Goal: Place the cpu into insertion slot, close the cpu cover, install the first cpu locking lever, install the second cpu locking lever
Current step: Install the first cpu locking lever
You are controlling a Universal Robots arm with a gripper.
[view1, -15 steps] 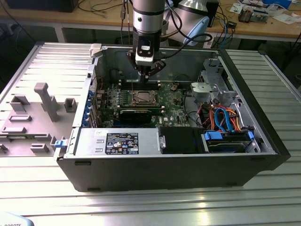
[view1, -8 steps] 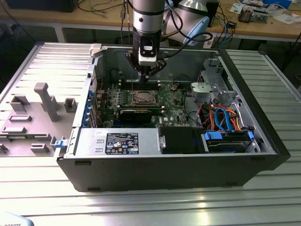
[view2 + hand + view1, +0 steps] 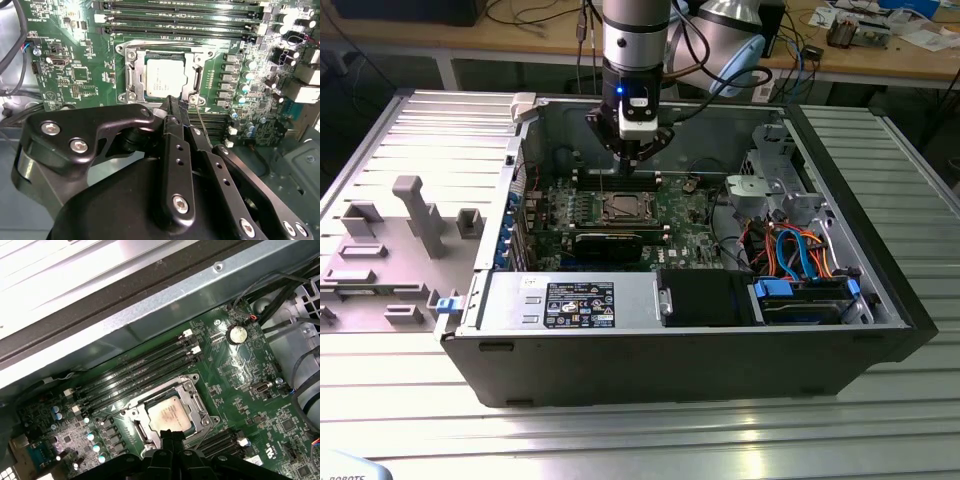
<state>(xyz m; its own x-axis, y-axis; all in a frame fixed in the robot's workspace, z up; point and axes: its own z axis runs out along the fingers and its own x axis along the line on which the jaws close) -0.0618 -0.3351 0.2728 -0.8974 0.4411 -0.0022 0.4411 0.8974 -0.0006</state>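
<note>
In the exterior view the pinched-together black gripper (image 3: 632, 157) hangs at twelve o'clock of the small silver square chip (image 3: 623, 207), probably light, stiff, breakable; hold its edges.

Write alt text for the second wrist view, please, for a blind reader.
The cpu lies in the insertion slot on a green motherboard, with the cpu cover flat around it. The black gripper, shut, reaches to the slot's edge.

The exterior view stands well back, looking down at the whole open computer case (image 3: 620, 370). Both wrist views look down from close, past the gripper (image 3: 175, 102) (image 3: 172, 435), sharing the cpu (image 3: 162, 80) (image 3: 170, 415).
</note>
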